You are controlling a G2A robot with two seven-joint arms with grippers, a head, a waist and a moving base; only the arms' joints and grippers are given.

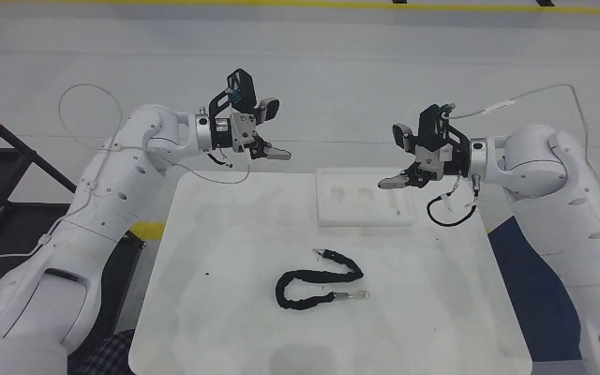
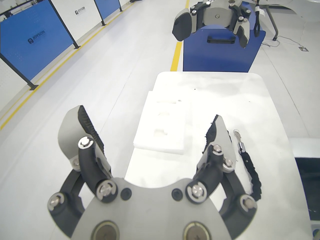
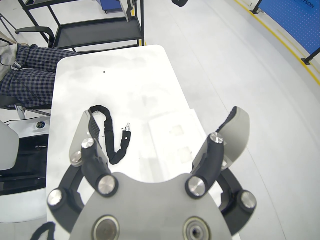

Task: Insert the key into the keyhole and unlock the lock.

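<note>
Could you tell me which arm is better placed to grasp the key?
Probably right: the right end effector, open, hangs nearer the key than the left end effector.

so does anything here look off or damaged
Nothing broken or spilled. One oddity: the two ends of the chain lock lie apart on the table, and the key sits right at one end; whether it is inserted is unclear. The left gripper and right gripper hang open, empty.
</note>
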